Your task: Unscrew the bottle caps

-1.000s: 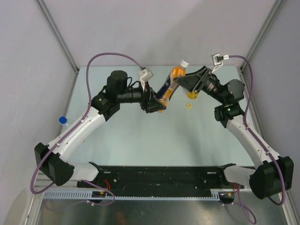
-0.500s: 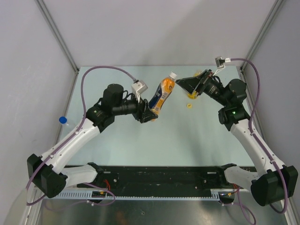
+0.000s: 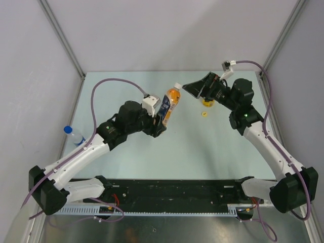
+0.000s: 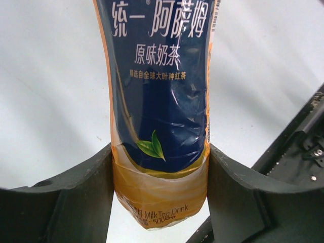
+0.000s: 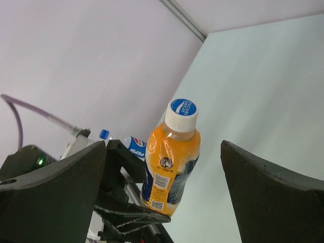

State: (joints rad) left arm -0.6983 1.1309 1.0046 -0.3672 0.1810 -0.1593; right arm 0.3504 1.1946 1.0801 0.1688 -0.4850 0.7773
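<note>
While the arm bases sit at the near edge of the pale, smooth table (image 3: 202, 152), I find my left gripper (image 3: 161, 121) to be the closest working part. Its matte black fingers (image 4: 76, 202) clamp the short orange bottle (image 4: 159, 126) low on its body, one on each side. The left wrist view alone gives the surface detail. A glossy, wrinkled film sleeve covers the bottle, dark blue with white Chinese lettering and a green leaf mark, over an orange base band. The overhead view shows the bottle clear of the table and leaning away towards the right arm.

At the table's left edge is the clear water bottle (image 3: 77, 136) with its blue cap (image 3: 67, 129) on.

Further out, the right wrist view shows what the left cannot: the round white cap (image 5: 183, 114), ribbed at the side with a blue printed disc on top, seated on the orange neck. My right gripper (image 3: 195, 86) stands spread wide, holding nothing, just beyond that cap and not touching it.

Farthest away, the small yellow cap (image 3: 204, 114) lies loose on the table. Just behind it is the yellow-orange bottle (image 3: 206, 103), mostly hidden by the right arm.
</note>
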